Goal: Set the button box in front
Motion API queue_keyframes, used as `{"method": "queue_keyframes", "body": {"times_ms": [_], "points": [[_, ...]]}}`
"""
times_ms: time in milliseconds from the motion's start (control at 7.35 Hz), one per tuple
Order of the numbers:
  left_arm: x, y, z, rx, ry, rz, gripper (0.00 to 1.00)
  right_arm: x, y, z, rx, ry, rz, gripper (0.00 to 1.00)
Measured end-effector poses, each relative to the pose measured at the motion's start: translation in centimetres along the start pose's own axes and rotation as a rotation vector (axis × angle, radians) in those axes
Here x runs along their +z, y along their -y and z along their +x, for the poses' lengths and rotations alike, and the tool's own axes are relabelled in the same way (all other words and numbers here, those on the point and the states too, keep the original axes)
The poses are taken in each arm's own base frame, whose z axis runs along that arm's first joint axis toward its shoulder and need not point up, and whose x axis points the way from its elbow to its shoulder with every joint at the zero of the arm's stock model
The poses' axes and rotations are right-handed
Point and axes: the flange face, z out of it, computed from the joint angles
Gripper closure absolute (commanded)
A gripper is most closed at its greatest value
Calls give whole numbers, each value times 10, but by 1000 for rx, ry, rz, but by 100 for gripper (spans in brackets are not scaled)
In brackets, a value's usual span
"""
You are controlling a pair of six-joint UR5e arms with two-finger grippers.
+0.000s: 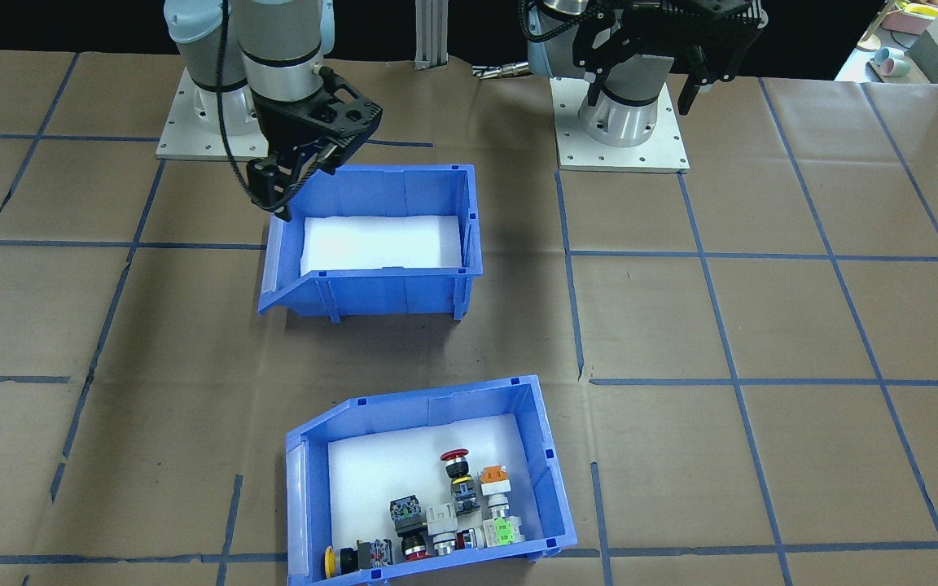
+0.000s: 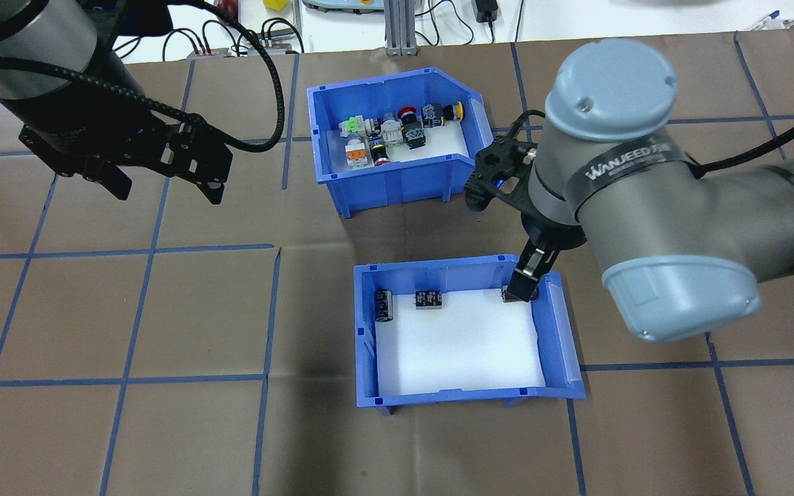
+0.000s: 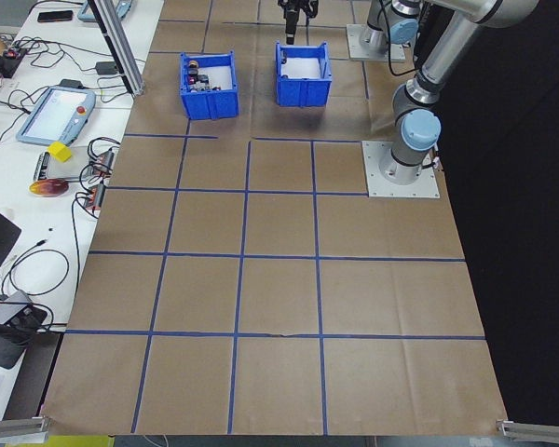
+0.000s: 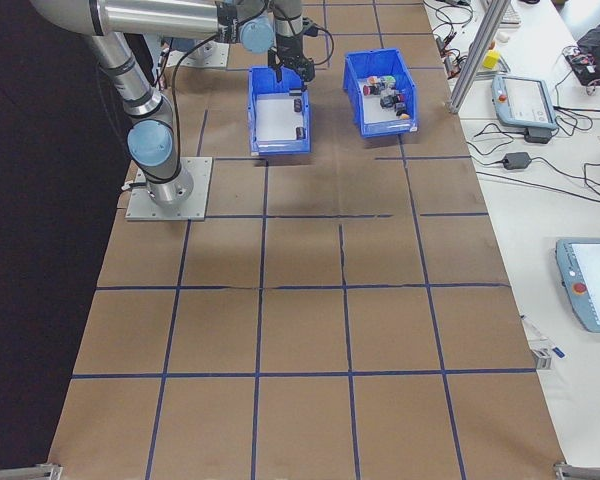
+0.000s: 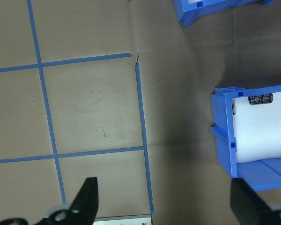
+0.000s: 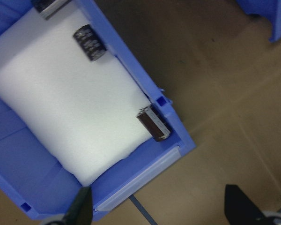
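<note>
1. Brown paper ruled with blue tape covers the table (image 2: 163, 386), where we see two blue bins well apart: the button box (image 2: 397, 186) with its coloured push-buttons on the far side from the robot, and a look-alike bin (image 2: 466, 396) holding only small dark cylinders on white foam nearer the robot.

2. Our right hand (image 2: 526, 282) hangs at the look-alike bin's far corner, fingers spread with nothing between them in its wrist view; one dark cylinder (image 6: 153, 123) lies just beside that corner.

3. Our left hand (image 2: 163, 184) hovers over bare paper well apart from both bins, its fingers likewise spread and empty.

4. We judge the chief risk to be a mix-up: the right hand sits at the wrong bin, and closing there would carry off the parts bin instead.

5. We also expect trouble if the button box is gripped by one thin wall: it could tilt, and the loose buttons (image 1: 453, 509) could slide toward the sloped cut-away end and spill.

6. Swinging past the nearer bin, the arm could knock it.
</note>
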Motion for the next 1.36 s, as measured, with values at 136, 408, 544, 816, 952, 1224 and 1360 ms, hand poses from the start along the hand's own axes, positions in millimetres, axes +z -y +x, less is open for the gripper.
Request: {"method": "queue_keyframes", "body": {"times_ms": [136, 408, 544, 816, 952, 1224, 1360], "points": [[0, 0, 0, 0, 0, 0, 0, -8, -12, 31, 169, -2, 4, 0], [0, 0, 0, -1, 0, 1, 0, -40, -35, 79, 501, 43, -21, 0], [0, 0, 0, -1, 0, 1, 0, -61, -44, 94, 662, 82, -24, 0], [0, 0, 0, -1, 0, 1, 0, -85, -52, 104, 870, 96, -23, 0], [0, 0, 0, -2, 0, 1, 0, -89, -53, 102, 948, 96, -27, 0], [0, 0, 0, -2, -1, 0, 0, -93, -44, 86, 978, 71, -38, 0], [0, 0, 0, -2, -1, 0, 0, -93, -40, 80, 967, 51, -46, 0]]}}
